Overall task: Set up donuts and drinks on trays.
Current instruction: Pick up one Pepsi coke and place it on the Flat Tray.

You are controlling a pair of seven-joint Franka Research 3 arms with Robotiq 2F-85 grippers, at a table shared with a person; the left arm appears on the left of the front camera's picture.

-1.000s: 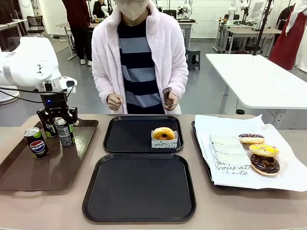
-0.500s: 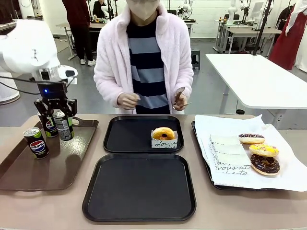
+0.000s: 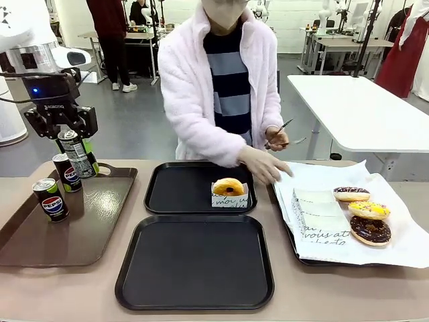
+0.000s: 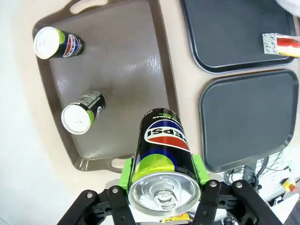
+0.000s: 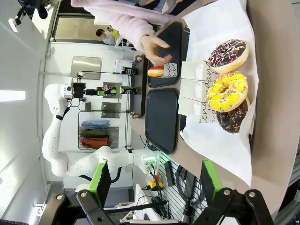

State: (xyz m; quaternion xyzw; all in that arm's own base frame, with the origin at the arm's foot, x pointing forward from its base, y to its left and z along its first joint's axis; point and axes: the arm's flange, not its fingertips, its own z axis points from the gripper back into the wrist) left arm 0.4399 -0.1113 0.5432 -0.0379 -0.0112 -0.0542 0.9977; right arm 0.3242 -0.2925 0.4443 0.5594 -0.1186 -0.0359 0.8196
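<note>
My left gripper [image 3: 72, 142] is shut on a black Pepsi can [image 3: 78, 155] and holds it in the air over the back of the brown tray [image 3: 40, 235]. From the left wrist the can [image 4: 162, 152] stands between the green pads. Two more cans [image 3: 51, 199] [image 3: 66, 172] stand on that tray. A golden donut [image 3: 228, 186] in a paper sleeve lies on the far black tray [image 3: 167, 194]; the near black tray [image 3: 194, 268] is bare. Three donuts [image 3: 351, 194] [image 3: 369, 210] [image 3: 370, 230] lie on white paper at the right. My right gripper [image 5: 154, 187] is open, with nothing between its fingers.
The person stands across the table, one hand [image 3: 265, 166] reaching down to the edge of the paper-lined tray [image 3: 281, 208], the other hand [image 3: 278, 137] holding thin tongs. Folded paper sleeves [image 3: 322, 211] lie beside the donuts.
My left gripper has lifted the can off the brown tray, up and slightly left. The person has leaned to the right and reached a hand down toward the paper-lined tray.
</note>
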